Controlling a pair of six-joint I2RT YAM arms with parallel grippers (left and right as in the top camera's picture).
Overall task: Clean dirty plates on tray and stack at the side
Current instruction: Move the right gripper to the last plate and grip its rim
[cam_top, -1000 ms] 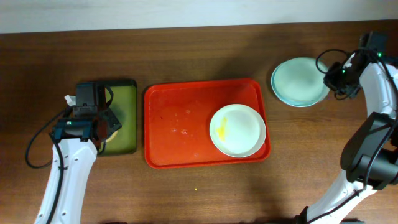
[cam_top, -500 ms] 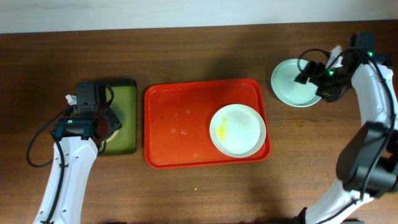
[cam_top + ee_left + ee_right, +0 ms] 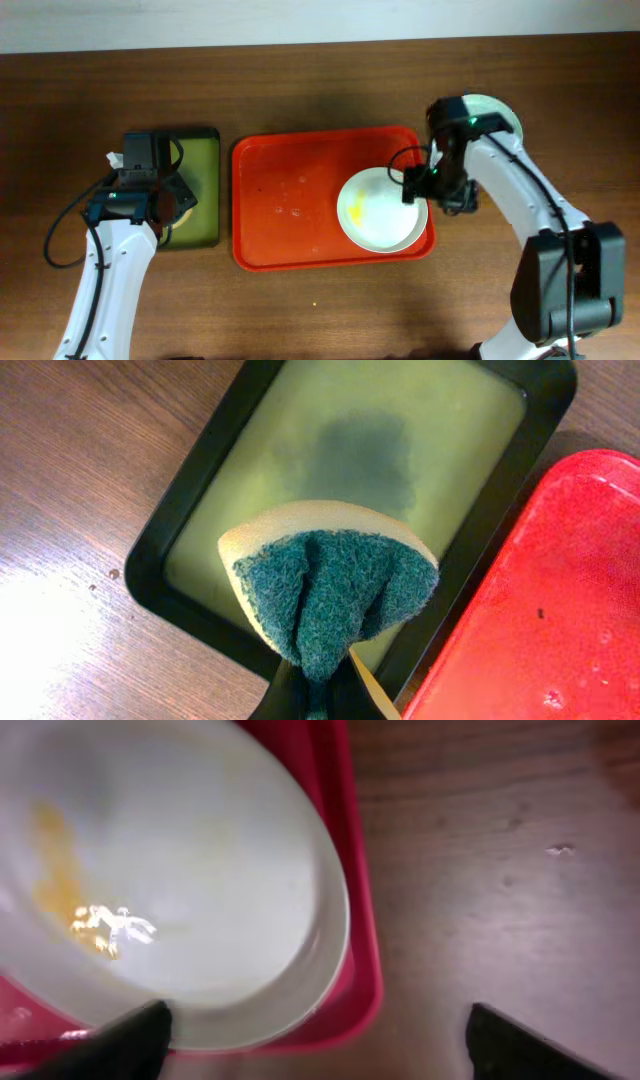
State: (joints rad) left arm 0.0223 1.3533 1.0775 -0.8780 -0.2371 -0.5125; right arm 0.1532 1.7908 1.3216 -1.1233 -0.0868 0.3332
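Wood table [image 3: 300,310]: I see left gripper [image 3: 318,698] pinching sponge [image 3: 330,585]; right gripper [image 3: 318,1042] spread wide above white plate [image 3: 382,210] on red tray [image 3: 280,170].

table [image 3: 300,310]: dark brown wood grain, seen in all three views; a pale strip of wall [image 3: 300,20] is noted along its far edge. a small light speck [image 3: 315,301] is recorded on the near part of the wood.

dark green tray [image 3: 400,420]: rectangular, black rim, olive floor with a darker patch [image 3: 360,455] marked on it.

sponge [image 3: 330,590]: yellow body, green scouring face, folded in on itself; it is seen over the tray's near rim, contact not determinable.
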